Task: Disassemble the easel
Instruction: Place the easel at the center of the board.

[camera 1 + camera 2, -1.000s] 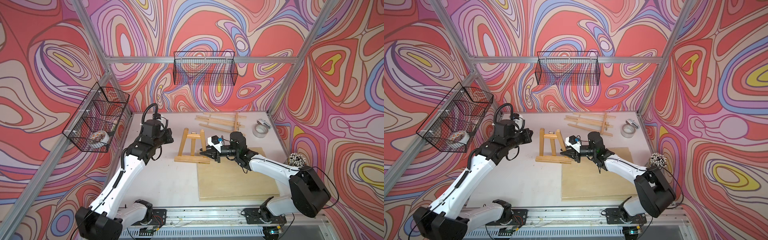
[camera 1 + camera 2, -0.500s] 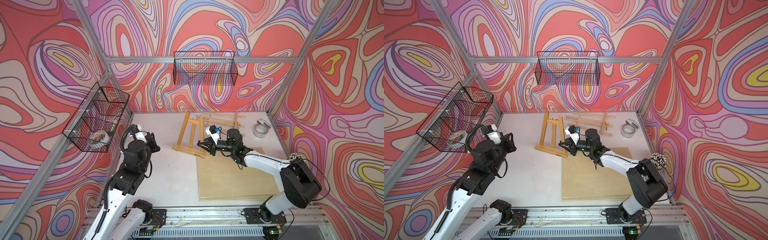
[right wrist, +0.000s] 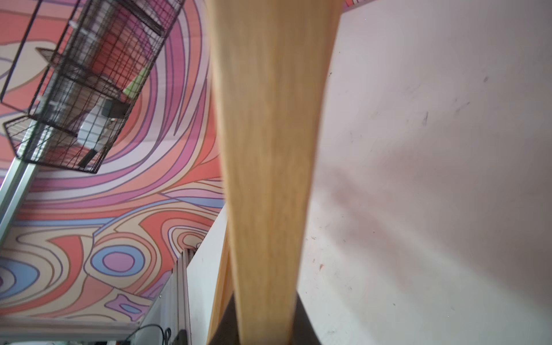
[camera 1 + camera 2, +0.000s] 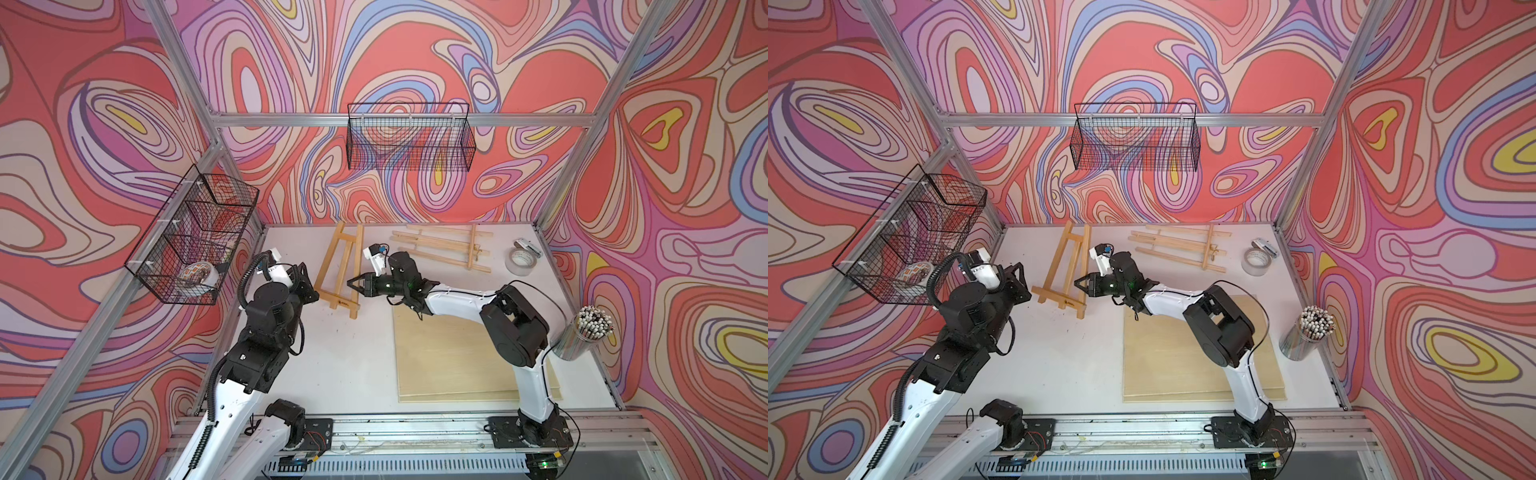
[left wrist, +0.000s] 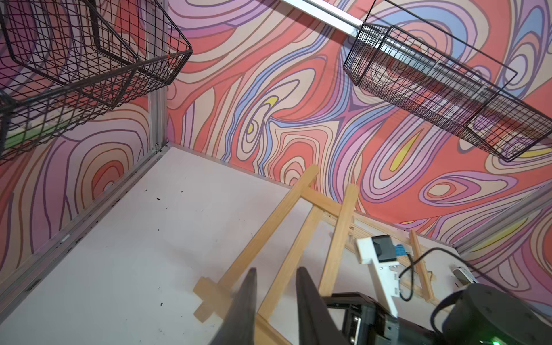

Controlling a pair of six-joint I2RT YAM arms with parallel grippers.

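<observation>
- You had the easel (image 4: 337,300) towards the back left of the table (image 4: 353,365). Its top pointed at the back wall and its bottom ledge faced your side.
- Your right fingers (image 3: 304,328) were closed on one of the easel's wooden slats. In the right wrist view the slat ran straight out from between them. In both top views that grip sat on the easel's right side, just above the ledge.
- Your left fingers (image 5: 248,298) stood slightly parted with nothing between them. They were well above the ledge's left end, clear of it.
- The easel did not lie flat but was held up at an angle by your right grip.
- As for progress, the easel looked whole. Both outer legs, the cross rail, the centre slat and the ledge all appeared joined, so I judged the disassembly had barely started.
- What was left, by my reading, was nearly everything. You needed a second hold with the left fingers to brace the frame, and then each piece had to be pulled free and laid down.
- A separate bundle of wooden slats (image 4: 440,249) lay flat by the back wall, well apart from the easel. I could not tell whether it belonged to your task.
- The plywood board (image 4: 449,357) in front of your right arm had nothing lying on it, so you could have laid loose parts there.
</observation>
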